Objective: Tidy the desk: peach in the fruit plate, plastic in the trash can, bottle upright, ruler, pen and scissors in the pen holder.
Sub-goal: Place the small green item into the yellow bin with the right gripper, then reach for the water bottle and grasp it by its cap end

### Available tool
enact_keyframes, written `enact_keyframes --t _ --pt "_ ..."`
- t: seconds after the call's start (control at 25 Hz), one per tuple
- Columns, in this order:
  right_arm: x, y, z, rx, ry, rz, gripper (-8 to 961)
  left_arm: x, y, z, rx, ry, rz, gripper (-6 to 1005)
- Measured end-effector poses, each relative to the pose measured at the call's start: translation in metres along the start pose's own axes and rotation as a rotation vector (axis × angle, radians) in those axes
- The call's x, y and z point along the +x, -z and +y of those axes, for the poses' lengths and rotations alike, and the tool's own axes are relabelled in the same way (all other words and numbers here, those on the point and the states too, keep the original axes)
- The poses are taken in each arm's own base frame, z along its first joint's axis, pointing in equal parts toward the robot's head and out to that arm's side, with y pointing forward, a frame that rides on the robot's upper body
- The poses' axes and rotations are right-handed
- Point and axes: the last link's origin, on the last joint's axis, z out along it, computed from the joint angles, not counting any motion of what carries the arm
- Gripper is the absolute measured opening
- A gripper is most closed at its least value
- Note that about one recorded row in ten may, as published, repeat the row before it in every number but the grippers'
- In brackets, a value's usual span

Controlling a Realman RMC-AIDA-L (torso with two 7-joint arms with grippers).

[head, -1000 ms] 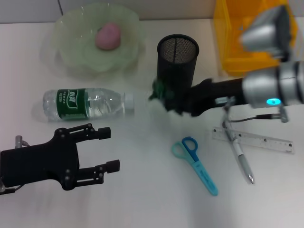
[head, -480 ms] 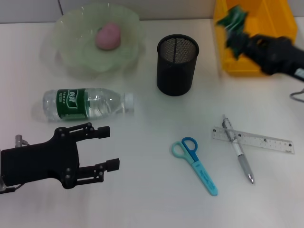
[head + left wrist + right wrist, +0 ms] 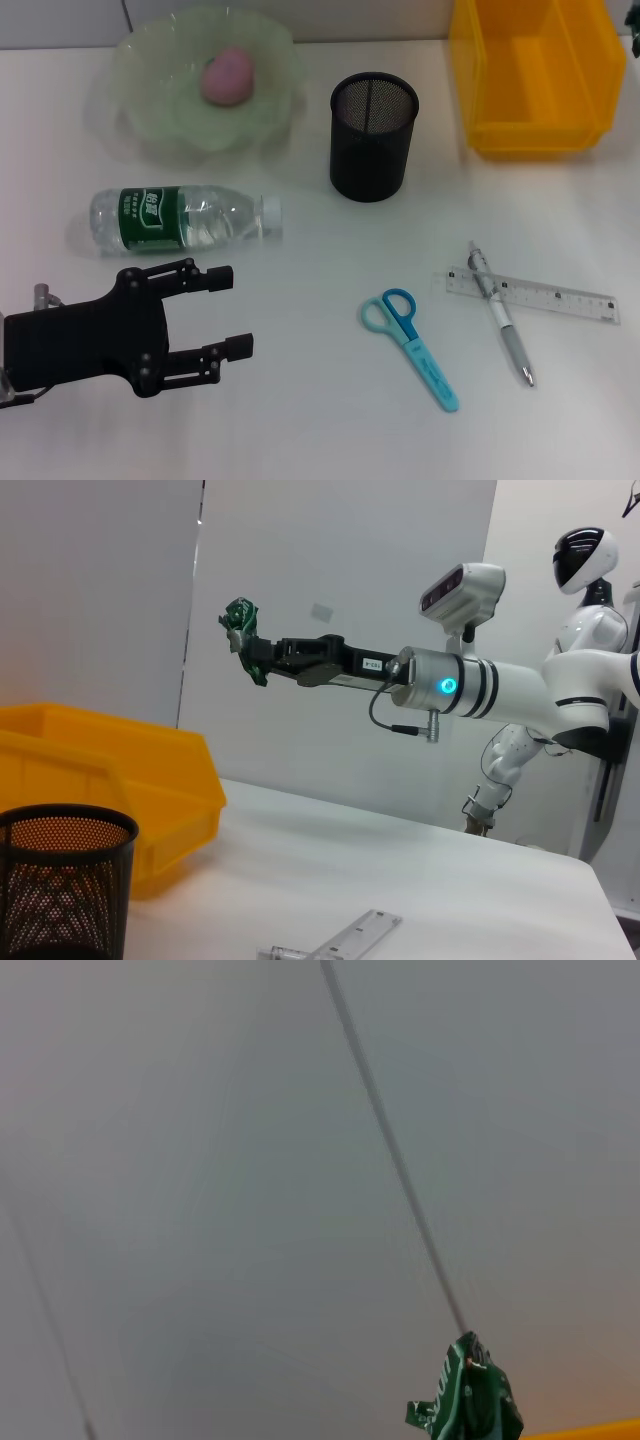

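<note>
My right gripper (image 3: 248,652) pinched the crumpled green plastic (image 3: 240,618), raised above the yellow bin (image 3: 120,770). Light and limp, it needed only a fingertip hold; I judged it would cling or flutter when released.

Bright, even overhead light, soft shadows, slightly hazy focus.
</note>
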Motion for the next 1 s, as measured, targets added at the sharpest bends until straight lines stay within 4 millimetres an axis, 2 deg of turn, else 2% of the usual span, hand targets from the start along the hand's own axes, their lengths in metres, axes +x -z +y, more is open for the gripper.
enact_keyframes --t 0.32,0.48,0.68,0.88,0.96,1.0 --pt "-0.001 -0.028 -0.008 0.073 0.027 0.042 119 0.000 0.000 0.000 0.000 0.000 0.000 753" --pt "0.009 -0.050 0.000 0.052 0.132 0.134 122 -0.001 0.000 0.001 0.001 0.002 -0.001 753" --pt "0.017 -0.062 0.000 0.075 0.149 0.166 125 -0.001 0.001 0.001 0.003 0.005 -0.001 752" --pt "0.017 -0.062 0.001 0.075 0.162 0.161 297 -0.001 0.001 0.001 0.002 0.004 -0.001 752" --pt "0.017 -0.061 0.002 0.067 0.158 0.156 527 -0.001 0.001 0.001 0.002 0.004 -0.001 752" --pt "0.017 -0.061 0.002 0.067 0.158 0.156 535 -0.001 0.001 0.001 0.002 0.004 -0.001 752"
